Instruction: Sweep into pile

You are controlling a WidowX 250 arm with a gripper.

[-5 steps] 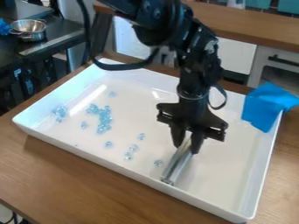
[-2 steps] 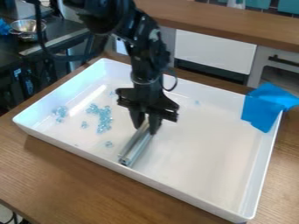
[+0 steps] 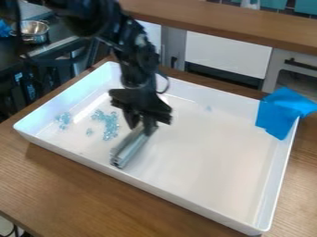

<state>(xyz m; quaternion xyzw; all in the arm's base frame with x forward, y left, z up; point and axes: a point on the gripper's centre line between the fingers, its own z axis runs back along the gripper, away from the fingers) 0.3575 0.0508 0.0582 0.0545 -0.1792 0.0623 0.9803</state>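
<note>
My gripper [image 3: 141, 126] hangs over the left half of the white tray [image 3: 204, 152], shut on a silver metal bar [image 3: 131, 147]. The bar lies slanted along the tray floor, its near end close to the front wall. Just left of the bar is a cluster of clear bluish pieces [image 3: 110, 125]. A smaller clump [image 3: 63, 119] sits farther left near the tray's left side, and a lone piece [image 3: 89, 132] is between them. One faint piece [image 3: 208, 109] rests toward the back, right of the arm.
Blue cloth [image 3: 282, 113] drapes over the tray's right back corner. The tray's raised walls surround the work area on a wooden table [image 3: 80, 185]. At the upper left, a metal pot [image 3: 32, 31] stands on a dark counter.
My gripper and the bar have moved left across the tray, toward the cluster. Loose pieces seen earlier left of the bar are no longer visible at their former spots.
</note>
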